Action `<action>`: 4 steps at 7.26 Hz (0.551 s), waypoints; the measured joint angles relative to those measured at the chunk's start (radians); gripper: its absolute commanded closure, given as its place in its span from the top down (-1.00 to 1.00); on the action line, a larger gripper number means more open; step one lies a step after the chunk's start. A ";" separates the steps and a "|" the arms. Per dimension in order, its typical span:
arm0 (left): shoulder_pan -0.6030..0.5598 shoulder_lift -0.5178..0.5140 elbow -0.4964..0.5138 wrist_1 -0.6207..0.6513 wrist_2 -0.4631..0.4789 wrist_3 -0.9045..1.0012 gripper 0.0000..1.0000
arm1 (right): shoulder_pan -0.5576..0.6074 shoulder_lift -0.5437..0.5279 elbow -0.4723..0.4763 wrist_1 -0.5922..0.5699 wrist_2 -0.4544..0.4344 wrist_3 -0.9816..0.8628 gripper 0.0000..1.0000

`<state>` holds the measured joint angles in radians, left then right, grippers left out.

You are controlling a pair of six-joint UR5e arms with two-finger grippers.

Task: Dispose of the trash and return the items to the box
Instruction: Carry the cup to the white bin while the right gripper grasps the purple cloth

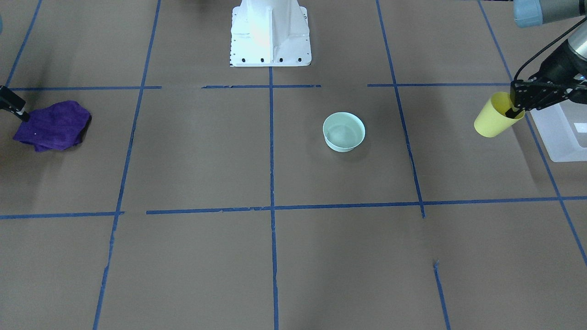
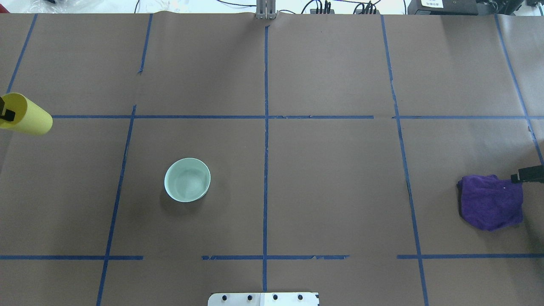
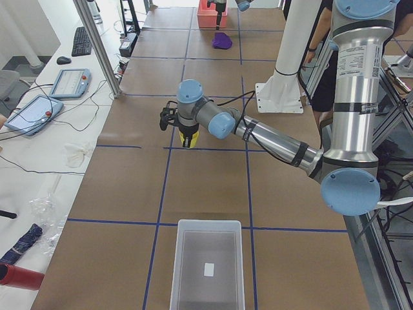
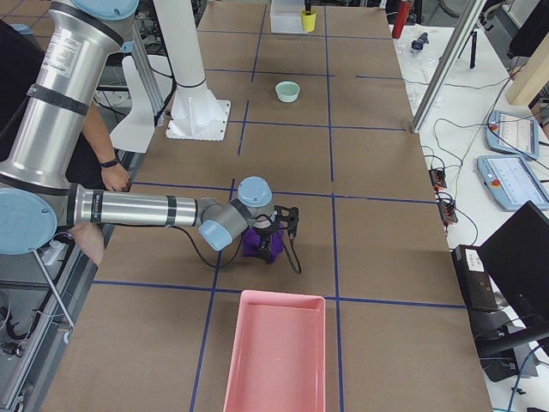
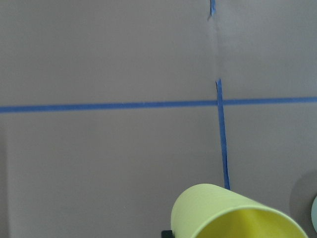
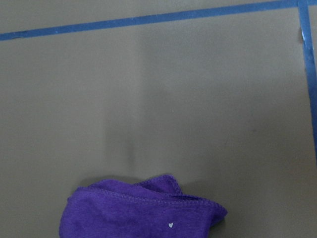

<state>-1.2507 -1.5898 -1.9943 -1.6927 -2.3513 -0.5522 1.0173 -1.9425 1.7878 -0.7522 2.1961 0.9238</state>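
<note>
My left gripper (image 1: pixel 514 109) is shut on the rim of the yellow cup (image 1: pixel 493 118) and holds it tilted above the table, next to the frosted box (image 1: pixel 562 133). The cup also shows in the overhead view (image 2: pixel 29 114) and the left wrist view (image 5: pixel 233 213). The mint-green bowl (image 1: pixel 344 132) stands upright and empty on the table, also seen in the overhead view (image 2: pixel 187 179). My right gripper (image 2: pixel 527 174) is open above a purple cloth (image 2: pixel 491 202), which lies on the table; the right wrist view shows it too (image 6: pixel 143 210).
The white robot base (image 1: pixel 270 36) stands at the table's back middle. A pink tray (image 4: pixel 274 352) lies at the table's right end, close to the cloth. The box (image 3: pixel 208 265) holds one small white piece. Blue tape lines cross the brown table.
</note>
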 measured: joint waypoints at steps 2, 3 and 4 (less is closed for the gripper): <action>-0.109 -0.054 0.010 0.133 0.043 0.159 -1.00 | -0.112 -0.014 -0.033 0.059 -0.078 0.088 1.00; -0.163 -0.085 0.026 0.187 0.066 0.233 -1.00 | -0.147 -0.016 -0.070 0.106 -0.091 0.104 0.78; -0.223 -0.116 0.061 0.226 0.086 0.315 -1.00 | -0.167 -0.016 -0.095 0.142 -0.095 0.120 -0.42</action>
<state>-1.4735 -1.7063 -1.9333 -1.4665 -2.2648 -0.2374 0.8499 -1.9582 1.6924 -0.6105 2.1009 1.0434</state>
